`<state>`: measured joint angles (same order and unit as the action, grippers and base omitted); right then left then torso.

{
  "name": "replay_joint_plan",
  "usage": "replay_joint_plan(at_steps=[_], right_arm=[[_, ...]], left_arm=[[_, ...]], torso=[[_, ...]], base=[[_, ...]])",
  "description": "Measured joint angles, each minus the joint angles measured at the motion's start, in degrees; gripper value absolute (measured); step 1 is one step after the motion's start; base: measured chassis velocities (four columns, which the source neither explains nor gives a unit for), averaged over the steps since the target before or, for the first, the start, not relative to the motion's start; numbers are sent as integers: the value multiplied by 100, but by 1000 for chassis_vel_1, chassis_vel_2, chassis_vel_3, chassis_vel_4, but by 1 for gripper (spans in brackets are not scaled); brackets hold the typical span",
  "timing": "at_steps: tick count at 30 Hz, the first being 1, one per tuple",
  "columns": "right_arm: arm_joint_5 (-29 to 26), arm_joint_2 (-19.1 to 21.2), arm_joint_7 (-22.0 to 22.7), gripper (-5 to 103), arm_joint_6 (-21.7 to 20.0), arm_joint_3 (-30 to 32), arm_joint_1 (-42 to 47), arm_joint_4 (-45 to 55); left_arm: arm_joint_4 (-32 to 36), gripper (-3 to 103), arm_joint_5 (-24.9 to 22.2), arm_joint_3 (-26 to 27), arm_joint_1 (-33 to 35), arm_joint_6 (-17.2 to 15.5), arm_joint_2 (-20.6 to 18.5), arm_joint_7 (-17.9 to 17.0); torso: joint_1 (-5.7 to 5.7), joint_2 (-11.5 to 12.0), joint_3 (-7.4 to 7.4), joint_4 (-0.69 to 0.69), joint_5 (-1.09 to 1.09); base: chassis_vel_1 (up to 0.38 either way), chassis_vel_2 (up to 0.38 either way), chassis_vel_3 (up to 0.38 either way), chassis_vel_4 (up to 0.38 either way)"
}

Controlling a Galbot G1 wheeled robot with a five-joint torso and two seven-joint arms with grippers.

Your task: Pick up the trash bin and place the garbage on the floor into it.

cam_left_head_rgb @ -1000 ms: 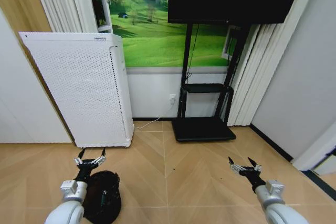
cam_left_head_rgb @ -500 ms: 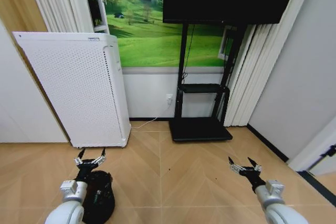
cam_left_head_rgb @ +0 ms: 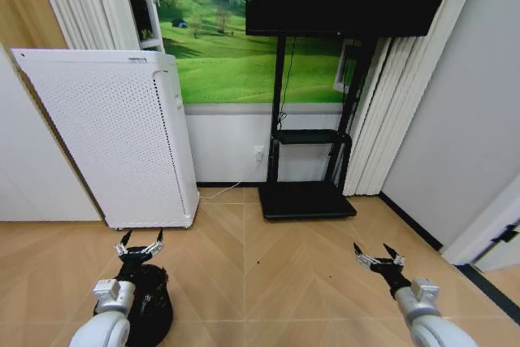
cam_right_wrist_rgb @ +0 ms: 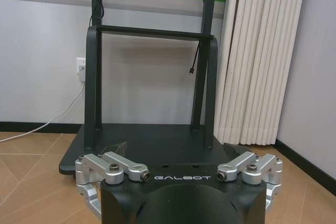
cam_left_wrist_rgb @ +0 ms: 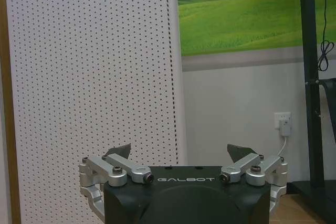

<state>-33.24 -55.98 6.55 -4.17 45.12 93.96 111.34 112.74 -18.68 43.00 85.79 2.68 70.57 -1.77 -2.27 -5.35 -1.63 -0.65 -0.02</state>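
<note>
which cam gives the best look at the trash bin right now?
Head view: the trash bin sits on the floor under the open left gripper, partly hidden by that arm. The wrist views face the white appliance and TV stand instead.

The head view looks from above, forward and down, at the floor and the far wall. The left wrist view looks level over its own left gripper, near the white appliance. The right wrist view looks level at the black stand. Both things also appear in the head view.
</note>
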Motion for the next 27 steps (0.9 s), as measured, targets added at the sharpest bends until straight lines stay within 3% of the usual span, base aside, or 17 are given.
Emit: replay_joint_plan(at_steps=[8,27], right_arm=[[0,0,0,100,0,0,0,0],[0,0,0,100,0,0,0,0]], left_arm=[[-1,100,0,-1,0,0,0,1],[-1,100,0,-1,0,0,0,1]], torso=[[0,-8,-7,-1,2],[-78,-500,-421,-1,2]], base=[[0,0,0,0],[0,0,0,0]])
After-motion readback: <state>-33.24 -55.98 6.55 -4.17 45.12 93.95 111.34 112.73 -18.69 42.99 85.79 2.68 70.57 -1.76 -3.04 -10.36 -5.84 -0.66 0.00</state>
